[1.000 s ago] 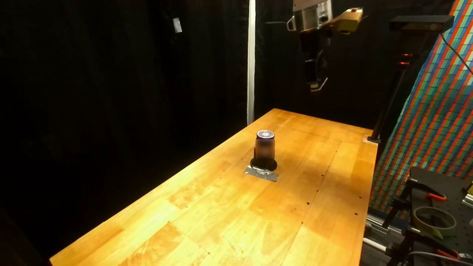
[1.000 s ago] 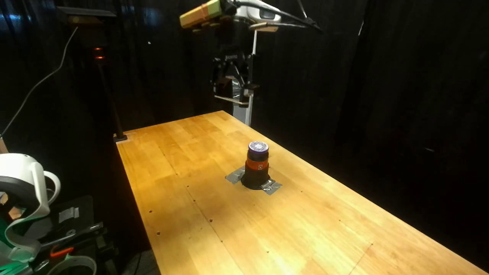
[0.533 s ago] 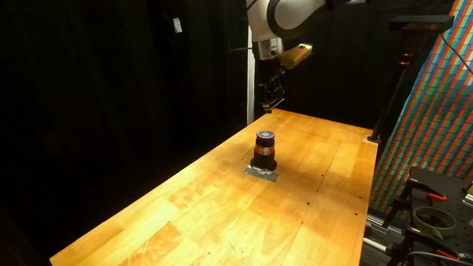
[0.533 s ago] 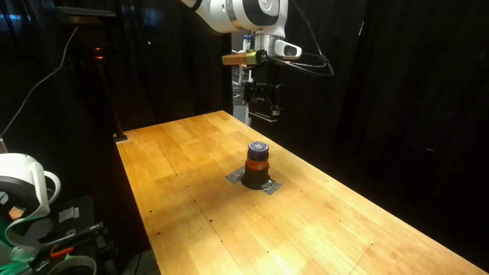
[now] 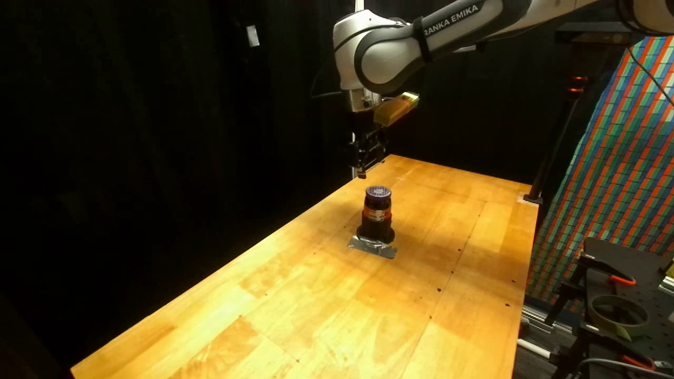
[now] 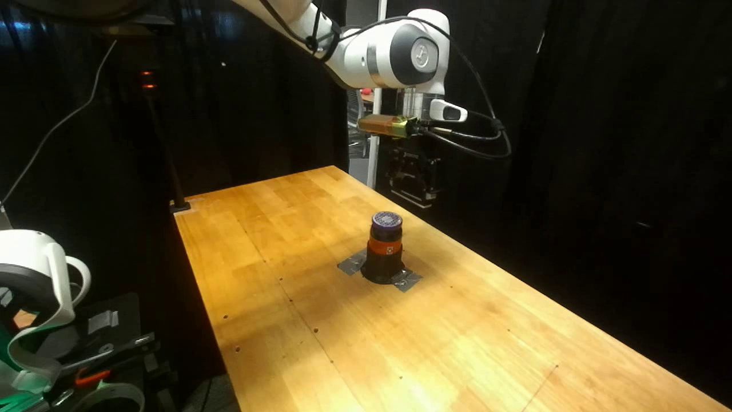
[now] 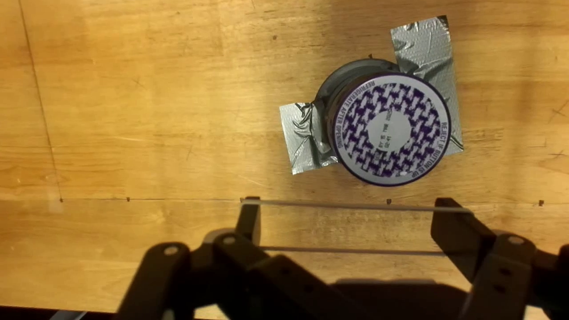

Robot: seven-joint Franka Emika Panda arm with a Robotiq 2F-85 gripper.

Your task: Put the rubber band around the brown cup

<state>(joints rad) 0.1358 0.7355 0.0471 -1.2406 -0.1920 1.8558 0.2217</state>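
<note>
A wooden table (image 5: 316,316), its top dotted with small dark holes (image 5: 439,289), runs up from the bottom edge past the center of the frame in both exterior views. Near mid-frame a lidded brown cup (image 6: 385,243) with an orange label stands upright, its black base (image 7: 344,79) overlapped by strips of silver tape (image 7: 429,46) stuck to the wood. A stand's foot (image 5: 532,199) sits at the table's corner, at right in an exterior view.
</note>
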